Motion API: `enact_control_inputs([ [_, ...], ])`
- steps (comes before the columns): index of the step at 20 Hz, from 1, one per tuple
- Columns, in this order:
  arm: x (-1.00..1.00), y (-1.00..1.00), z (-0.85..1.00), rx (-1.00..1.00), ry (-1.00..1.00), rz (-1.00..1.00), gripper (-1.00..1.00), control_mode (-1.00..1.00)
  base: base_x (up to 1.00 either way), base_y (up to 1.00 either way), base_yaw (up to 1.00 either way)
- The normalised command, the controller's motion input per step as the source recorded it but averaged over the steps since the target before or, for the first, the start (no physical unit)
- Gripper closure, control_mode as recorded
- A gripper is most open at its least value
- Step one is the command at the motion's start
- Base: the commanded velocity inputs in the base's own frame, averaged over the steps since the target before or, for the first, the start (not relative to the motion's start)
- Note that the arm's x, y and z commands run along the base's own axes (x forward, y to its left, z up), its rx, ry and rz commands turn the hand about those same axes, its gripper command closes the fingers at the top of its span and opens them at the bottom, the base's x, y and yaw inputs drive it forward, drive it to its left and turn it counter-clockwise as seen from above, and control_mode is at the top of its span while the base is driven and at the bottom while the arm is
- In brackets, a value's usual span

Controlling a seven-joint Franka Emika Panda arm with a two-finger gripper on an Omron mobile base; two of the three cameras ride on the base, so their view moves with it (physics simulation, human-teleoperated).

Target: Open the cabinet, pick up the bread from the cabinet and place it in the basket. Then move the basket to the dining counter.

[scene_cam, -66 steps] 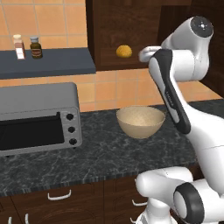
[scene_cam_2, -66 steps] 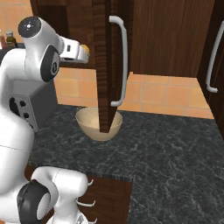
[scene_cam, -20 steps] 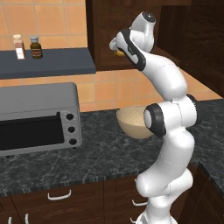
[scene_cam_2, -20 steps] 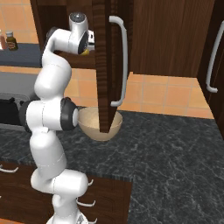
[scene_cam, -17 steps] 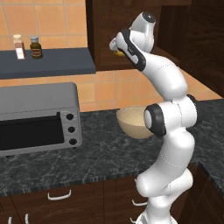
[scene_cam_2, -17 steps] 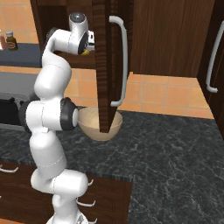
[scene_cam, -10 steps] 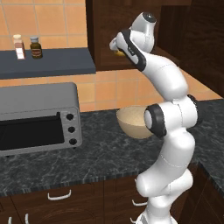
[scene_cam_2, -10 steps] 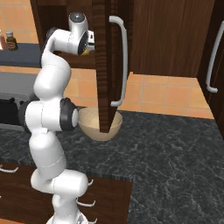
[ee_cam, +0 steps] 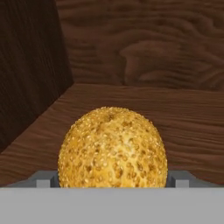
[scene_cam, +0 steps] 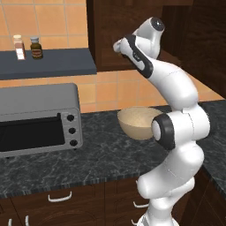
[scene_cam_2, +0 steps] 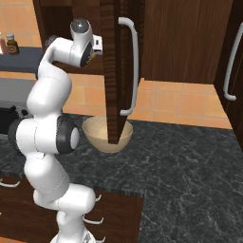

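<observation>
The bread point(ee_cam: 113, 148), a round golden seeded bun, rests on the wooden floor of the cabinet point(scene_cam: 110, 26) and sits right in front of the hand camera. My gripper point(ee_cam: 113, 180) is shut on the bread, one grey fingertip point(ee_cam: 46, 179) pressed against each side of it. From the base views the arm stretches up with the hand point(scene_cam: 119, 45) inside the cabinet, behind the opened door point(scene_cam_2: 110, 71) with its silver handle point(scene_cam_2: 130, 66). The tan basket point(scene_cam: 137, 121) stands on the black worktop below the cabinet. The dining counter is out of view.
A grey toaster oven point(scene_cam: 37, 117) stands on the worktop left of the basket. Two small bottles point(scene_cam: 26, 47) stand on a dark shelf point(scene_cam: 48, 62) above it. The open door's edge hangs just over the basket point(scene_cam_2: 102, 135). Another cabinet door point(scene_cam_2: 232, 66) is at the right.
A few seconds ago the arm was already raised, with the hand just outside the cabinet; it has since reached inside. Over the last second the arm has drawn back a little and the fingers have drawn in against the bun.
</observation>
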Motion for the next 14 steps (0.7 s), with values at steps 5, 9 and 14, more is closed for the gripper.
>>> enact_control_inputs([
  [5, -0.9, -0.03, 0.28, 0.0, 0.0, -0.17, 1.0, -1.0, 0.0, 0.0, 0.0],
  [9, -1.0, -0.2, 0.44, 0.0, 0.0, -0.2, 1.0, -1.0, 0.0, 0.0, 0.0],
  [14, -1.0, -0.2, 0.34, 0.03, 0.08, -0.22, 1.0, -1.0, 0.0, 0.0, 0.0],
])
